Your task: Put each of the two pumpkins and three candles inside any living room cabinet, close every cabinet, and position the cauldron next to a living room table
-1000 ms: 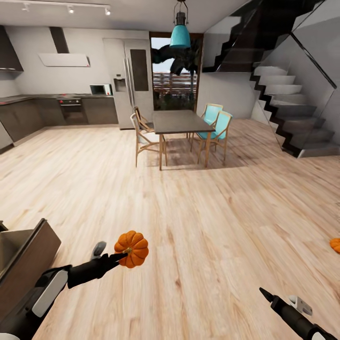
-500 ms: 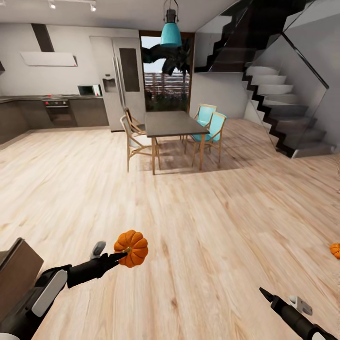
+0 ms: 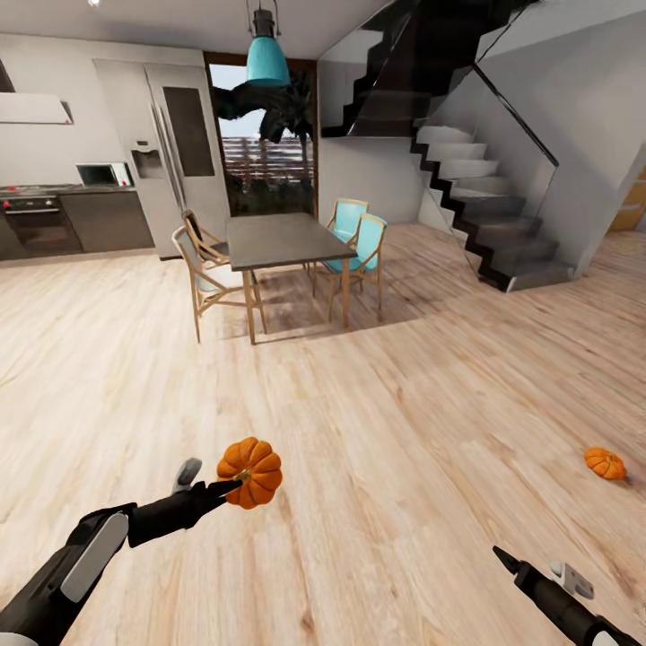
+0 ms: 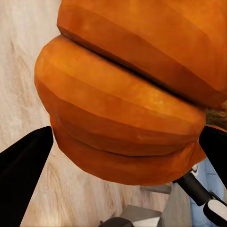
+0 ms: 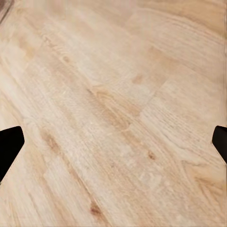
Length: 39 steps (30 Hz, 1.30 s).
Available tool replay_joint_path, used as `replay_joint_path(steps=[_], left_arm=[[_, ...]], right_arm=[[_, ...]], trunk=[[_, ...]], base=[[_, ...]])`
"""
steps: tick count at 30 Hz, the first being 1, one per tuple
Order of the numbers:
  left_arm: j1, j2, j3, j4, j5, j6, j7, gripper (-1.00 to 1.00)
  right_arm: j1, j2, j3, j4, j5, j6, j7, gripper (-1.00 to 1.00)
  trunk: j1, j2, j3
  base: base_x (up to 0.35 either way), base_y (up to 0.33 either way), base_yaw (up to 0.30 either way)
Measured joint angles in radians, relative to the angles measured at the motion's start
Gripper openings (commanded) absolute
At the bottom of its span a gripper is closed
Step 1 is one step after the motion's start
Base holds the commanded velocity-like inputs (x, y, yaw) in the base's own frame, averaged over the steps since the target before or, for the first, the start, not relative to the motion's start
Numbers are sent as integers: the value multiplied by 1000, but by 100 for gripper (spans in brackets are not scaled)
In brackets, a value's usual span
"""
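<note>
I've got one pumpkin point(image 3: 250, 472) pinched in the left gripper point(image 3: 231, 487), carried out in front of me above the floor point(image 3: 377, 422). In the left wrist view the pumpkin point(image 4: 127, 94) sits between the two dark fingers point(image 4: 21, 165), one at each side. Right gripper point(image 3: 504, 560) is low at my right; its wrist view has a finger tip point(image 5: 9, 144) at each edge with bare floor point(image 5: 113, 109) between, so those jaws are spread and empty. Second pumpkin point(image 3: 605, 463) lies on the floor well off to my right. The dining table point(image 3: 274, 240) with its chairs stands far ahead near the fridge point(image 3: 170, 148); stairs point(image 3: 480, 193) rise on the right.

Risks, as I judge them: the held pumpkin is round and ribbed, hard and smooth-looking, and the grip seems to sit low near one end. Hard to tell how deep the fingers reach. A sharp base turn or arm swing could roll it out, and on this slick plank floor it would travel. Going for the second pumpkin means bending low with the right arm; a spread jaw coming in off-centre could nudge that round body away instead of closing on it.

Surfaces: pale matte wood planks with knots, orange faceted pumpkin lobes, dark flat tabletop, teal chair seats point(image 3: 359, 235), glass stair rail.
</note>
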Motion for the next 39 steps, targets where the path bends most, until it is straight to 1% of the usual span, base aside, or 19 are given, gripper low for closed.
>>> replay_joint_path(steps=[39], left_arm=[[0, 0, -2, 4, 0, 0, 0, -100]], right_arm=[[0, 2, 2, 0, 3, 0, -10, 100]], trunk=[[0, 0, 0]], base=[[331, 0, -280]])
